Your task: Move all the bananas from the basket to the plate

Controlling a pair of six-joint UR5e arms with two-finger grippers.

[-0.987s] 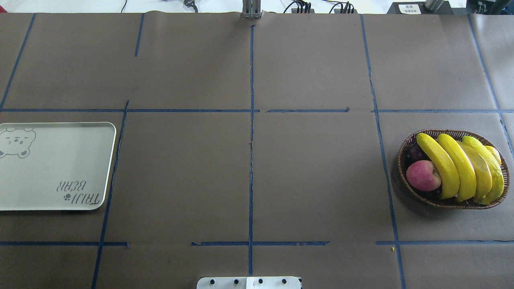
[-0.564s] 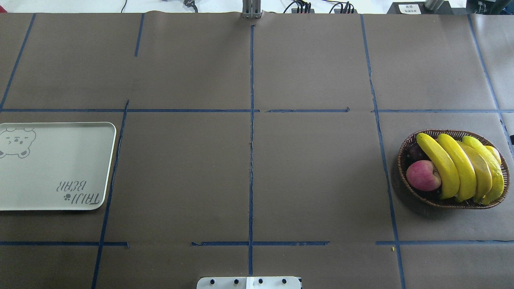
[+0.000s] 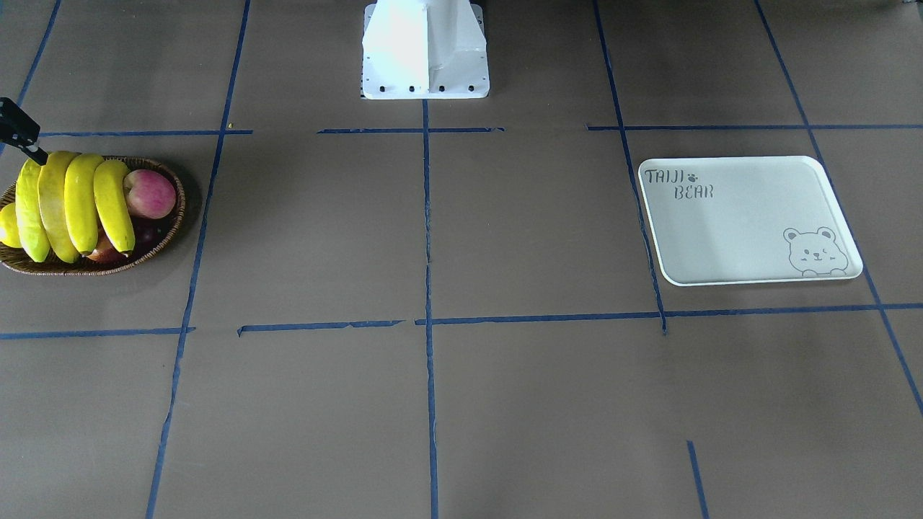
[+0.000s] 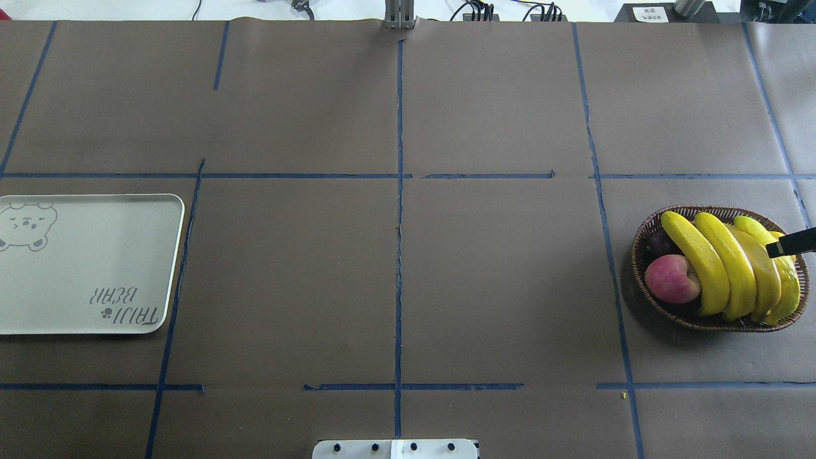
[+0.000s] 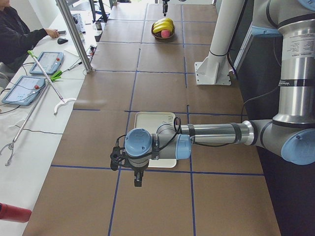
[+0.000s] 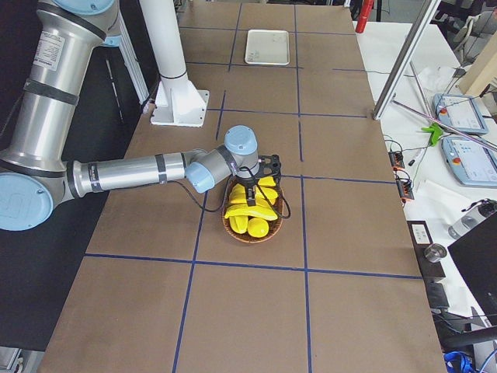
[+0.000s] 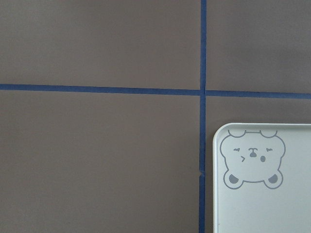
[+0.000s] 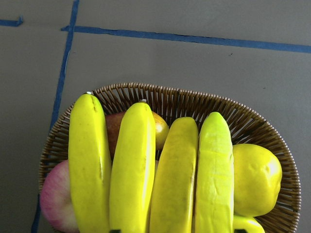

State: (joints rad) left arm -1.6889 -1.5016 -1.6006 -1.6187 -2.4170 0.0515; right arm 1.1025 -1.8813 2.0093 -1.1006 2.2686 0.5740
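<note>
Several bananas (image 4: pixel 733 268) lie side by side in the wicker basket (image 4: pixel 641 245) at the table's right end. They fill the right wrist view as bananas (image 8: pixel 146 170) inside the basket rim (image 8: pixel 170 94). My right gripper (image 6: pixel 252 183) hovers over them. Only one dark finger (image 4: pixel 790 244) reaches in over the outermost banana, but the gripper is open. The plate (image 4: pixel 89 255) lies bare at the far left. My left gripper (image 5: pixel 133 172) hangs just past the plate's end (image 5: pixel 147 118), and its state cannot be told.
A red apple (image 4: pixel 672 278), a dark fruit (image 4: pixel 660 242) and a stubby yellow fruit (image 8: pixel 255 179) share the basket. The white robot base (image 3: pixel 425 50) stands mid-table at the robot's edge. A person (image 5: pixel 15 29) sits at a side bench with tablets.
A dark finger of my right gripper has come in from the overhead view's right edge and now sits over the outermost banana. Bananas, basket and plate have not moved.
</note>
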